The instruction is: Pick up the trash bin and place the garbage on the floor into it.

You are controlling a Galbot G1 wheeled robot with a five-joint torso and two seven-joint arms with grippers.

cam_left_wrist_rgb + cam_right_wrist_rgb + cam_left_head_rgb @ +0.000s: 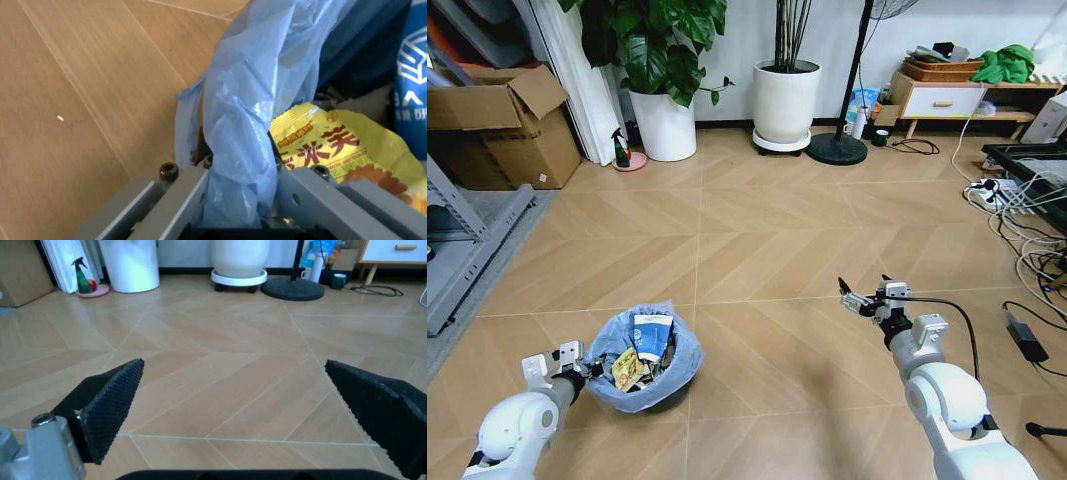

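Note:
The trash bin (689, 352), black with a crinkly light blue bag (253, 90), sits at the lower left of the head view on the herringbone floor (757, 230). My left gripper (592, 370) is shut on its rim, and the bag is pinched between the fingers (303, 187) in the left wrist view. Garbage lies inside the bin: a blue-white packet (653, 336) and a yellow wrapper (627, 368) (333, 145). My right gripper (859, 298) hangs open over bare floor to the right, its ribbed pads (117, 405) wide apart with nothing between them.
Two white plant pots (665, 125) (786, 100) and a black fan base (835, 149) stand along the far wall. A cardboard box (502, 125) and metal shelf (467, 240) are on the left. Cables and a power strip (1017, 200) sprawl on the right.

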